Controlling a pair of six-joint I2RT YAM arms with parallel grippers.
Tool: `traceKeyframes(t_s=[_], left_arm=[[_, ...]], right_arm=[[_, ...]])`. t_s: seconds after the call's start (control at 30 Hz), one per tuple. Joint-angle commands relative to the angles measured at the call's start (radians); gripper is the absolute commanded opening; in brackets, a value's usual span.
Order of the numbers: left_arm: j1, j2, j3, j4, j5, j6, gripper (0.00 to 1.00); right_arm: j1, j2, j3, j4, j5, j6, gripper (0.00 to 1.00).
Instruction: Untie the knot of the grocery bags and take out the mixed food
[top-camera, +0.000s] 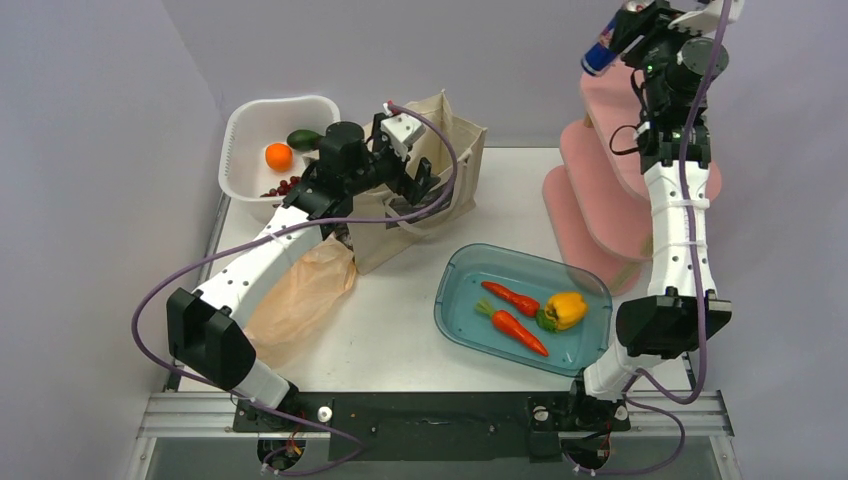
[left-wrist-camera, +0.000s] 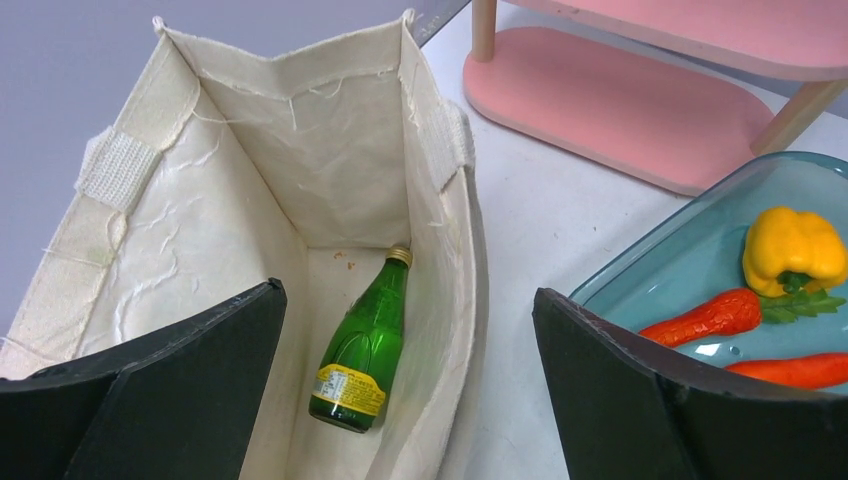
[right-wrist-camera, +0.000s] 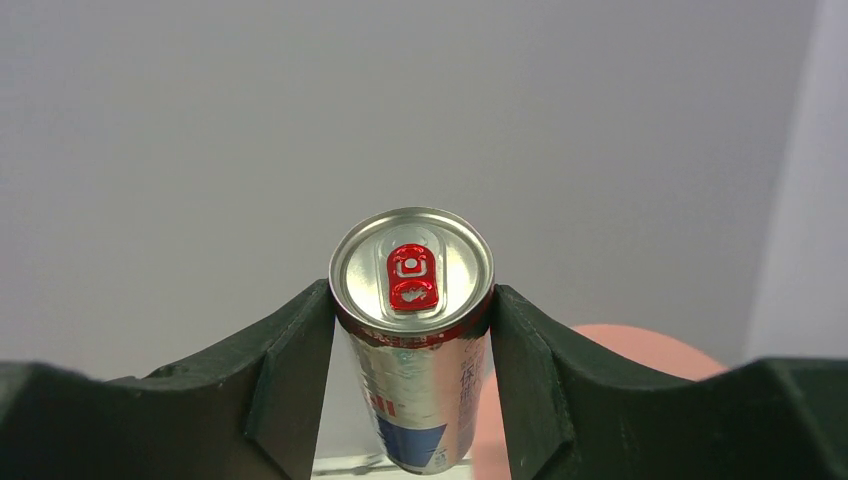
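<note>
1. The left pincer (top-camera: 418, 185) hung over the open top of the cream tote (top-camera: 455, 140). Its two black fingers were spread wide, with nothing between them.
2. The left wrist view looked right down into the tote. A green bottle (left-wrist-camera: 362, 350) with a yellow cap lay on its side on the bottom, close to the right wall. Bare cloth showed to its left. The top view did not show the bottle at all.
3. The blue tray (top-camera: 470, 265) sat near the tote's right wall, with a strip of bare bench (top-camera: 400, 330) between them.
4. The right pincer (top-camera: 620, 40) was up high at the back right, above the pink shelf (top-camera: 600, 200). It was pinching a blue and silver can (top-camera: 598, 55). The right wrist view showed both fingers pressed on the can's sides, just under its rim.
5. Two carrots (top-camera: 510, 298) lay in the tray, with a yellow pepper (top-camera: 566, 308) close beside the green top of one.
6. The thin orange bag (top-camera: 300, 290) lay flat at the front left, partly under the left arm.
7. A white basket (top-camera: 240, 130) at the back left held an avocado (top-camera: 303, 138) and a round orange fruit (top-camera: 279, 155).
</note>
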Motion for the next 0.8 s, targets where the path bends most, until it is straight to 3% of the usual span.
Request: traceKeyframes(t_s=[0.0,0.37,0.57,0.77], left_arm=[[-0.027,-0.017,0.078,-0.022,-0.066,0.01,0.96],[-0.035,0.0,0.102,-0.072,-0.114,0.005,0.97],[-0.035,0.01,0.126,-0.125,-0.085,0.034,0.97],[-0.035,-0.018,0.079,-0.075,-0.076,0.059,0.97]], right_arm=[[-0.07,-0.057,0.064,0.066,0.034,-0.087,0.0],[-0.083,0.006,0.113,-0.018,0.152,-0.347,0.0],[-0.091,0.066,0.16,-0.023,0.133,-0.358,0.0],[-0.092,0.134,0.208,-0.044,0.117,-0.333,0.0]])
